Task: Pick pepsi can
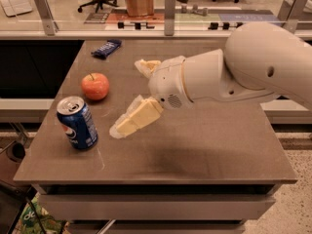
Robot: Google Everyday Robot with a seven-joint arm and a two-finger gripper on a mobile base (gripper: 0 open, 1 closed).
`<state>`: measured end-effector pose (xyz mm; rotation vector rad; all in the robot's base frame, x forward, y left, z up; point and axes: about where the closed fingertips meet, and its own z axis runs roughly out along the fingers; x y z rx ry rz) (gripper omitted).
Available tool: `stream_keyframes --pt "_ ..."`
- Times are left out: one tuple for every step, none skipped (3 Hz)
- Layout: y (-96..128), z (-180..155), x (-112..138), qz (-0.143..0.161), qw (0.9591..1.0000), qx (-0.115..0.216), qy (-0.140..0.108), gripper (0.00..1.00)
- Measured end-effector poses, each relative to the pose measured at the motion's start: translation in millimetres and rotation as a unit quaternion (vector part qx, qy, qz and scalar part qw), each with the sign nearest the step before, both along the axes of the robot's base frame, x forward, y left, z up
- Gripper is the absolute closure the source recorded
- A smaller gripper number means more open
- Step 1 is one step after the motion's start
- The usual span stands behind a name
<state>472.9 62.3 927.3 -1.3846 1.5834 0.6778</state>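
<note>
The pepsi can (77,123) stands upright near the front left corner of the brown table (195,145); it is blue with a silver top and a round logo. My gripper (127,97) hangs above the table just right of the can, open and empty. One cream finger (135,118) points down-left toward the can, the other finger (146,66) sits farther back. A gap remains between the near fingertip and the can.
A red apple (95,86) sits behind the can. A dark blue snack bar wrapper (106,48) lies at the table's far left. A glass partition with metal posts (169,6) runs behind the table. My white arm (243,67) covers the right half.
</note>
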Motion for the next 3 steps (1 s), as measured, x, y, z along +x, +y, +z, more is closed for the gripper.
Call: stream_keyframes --pt "2.6 -10.6 4.1 -0.005 0.9999 0.007 0.013 0.00" --pt "5.8 -26.4 6.3 -0.009 0.9994 0.023 0.025 0.00" --pt "12.9 -35.4 5.6 -0.006 0.9984 0.049 0.029 0.00"
